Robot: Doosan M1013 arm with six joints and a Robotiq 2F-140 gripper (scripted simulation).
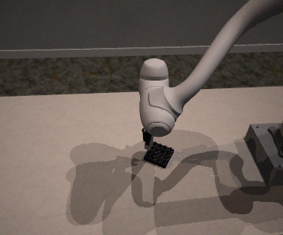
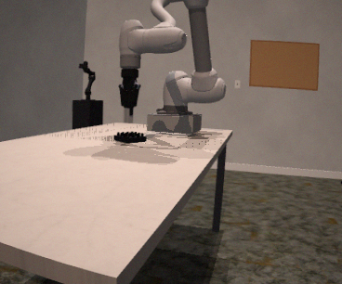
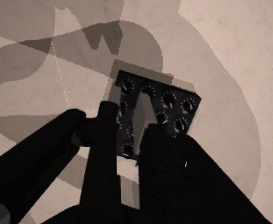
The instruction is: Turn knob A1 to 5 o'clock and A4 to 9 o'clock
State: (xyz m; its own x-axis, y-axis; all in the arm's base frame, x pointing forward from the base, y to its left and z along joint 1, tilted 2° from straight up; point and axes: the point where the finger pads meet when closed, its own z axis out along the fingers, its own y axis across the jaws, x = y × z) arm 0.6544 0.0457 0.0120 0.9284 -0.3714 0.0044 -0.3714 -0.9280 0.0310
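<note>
The black knob box lies flat on the table, turned at an angle in the wrist view, with its knobs upward. Knobs with white lines and rings of marks show there, including a knob at the upper left and a knob at the upper right. Printed names and the socket cannot be made out. My gripper is open only narrowly, with nothing between its fingers. In the exterior view it hangs above the box, not touching it. The fingers hide much of the box's lower part in the wrist view.
The pale table bears the robot's base block, right of the box in the top view. Arm shadows fall over and around the box. A black pedestal with a small dark arm stands behind the table.
</note>
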